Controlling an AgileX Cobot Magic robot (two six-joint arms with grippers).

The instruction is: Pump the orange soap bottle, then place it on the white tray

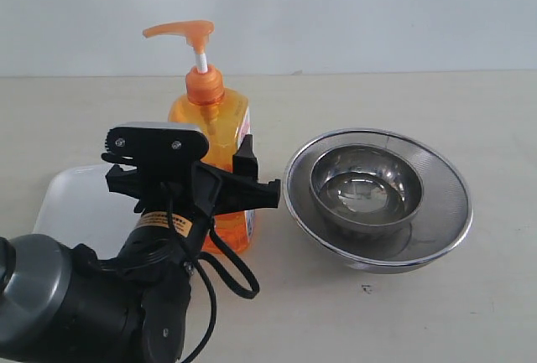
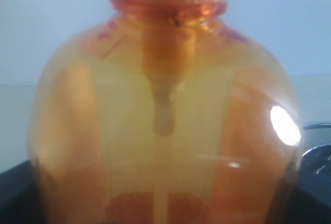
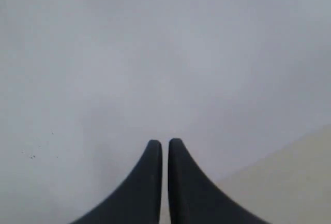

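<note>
Exterior view: the orange soap bottle [image 1: 214,124] stands upright on the counter [image 1: 436,313], left of centre, with its pump head [image 1: 180,32] raised on the white stem and the spout pointing left. The white tray [image 1: 71,204] lies just left of the bottle and is partly hidden by the arm, so I cannot tell whether the base touches its rim. Two nested steel bowls [image 1: 453,212] sit to the right, near the bottle but apart from it. The left arm reaches in low from the near left, its wrist roughly level. The left end effector [image 1: 210,174] brackets the lower half of the bottle and appears to pinch it, one black finger lying against the labelled side.

Left wrist view: the bottle [image 2: 165,105] fills the picture, with the dip tube showing through the translucent wall. Dark fingers [image 2: 11,195] show at the lower corners, hard beside its walls.

Right wrist view: the right end effector [image 3: 164,149] is pressed together, with only blank wall and a strip of counter beyond it, and nothing held.

Handling, as a judgement: the bottle looks only partly filled, so moderately heavy. It is stiff but slightly yielding plastic with glossy, slippery walls, and its height makes it apt to tip. A hold low on the flat sides suits it, and the pump head should take a press straight down from above.
</note>
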